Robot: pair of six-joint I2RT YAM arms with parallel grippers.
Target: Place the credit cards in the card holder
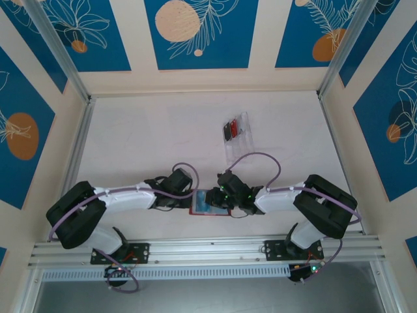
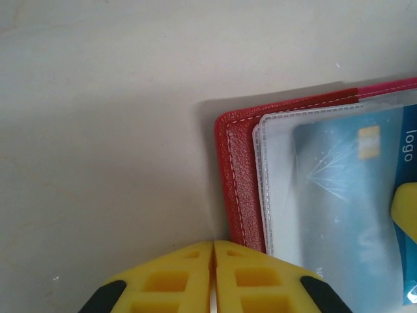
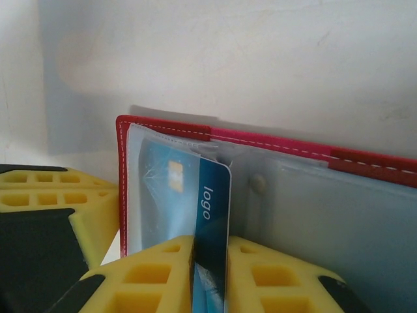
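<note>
The red card holder [image 1: 208, 213] lies open on the table between my two grippers, its clear sleeves up [image 2: 240, 182] [image 3: 273, 138]. A blue credit card [image 3: 208, 195] marked "logo" sits partway in the left sleeve [image 2: 345, 176]. Its outer end stands between the fingers of my right gripper [image 3: 212, 241] [image 1: 229, 199], which are slightly apart, with a dark gap beside the card. My left gripper [image 2: 214, 251] [image 1: 187, 199] is shut with nothing in it, its tips at the holder's left edge. A black card [image 1: 227, 129] and a red card [image 1: 236, 128] lie farther back.
The black and red cards rest in a clear plastic tray [image 1: 236, 147] behind the arms, right of the middle. Metal frame rails [image 1: 78, 150] and cream walls close in the table's left, right and back. The left gripper's yellow fingers [image 3: 52, 195] sit close beside the right gripper.
</note>
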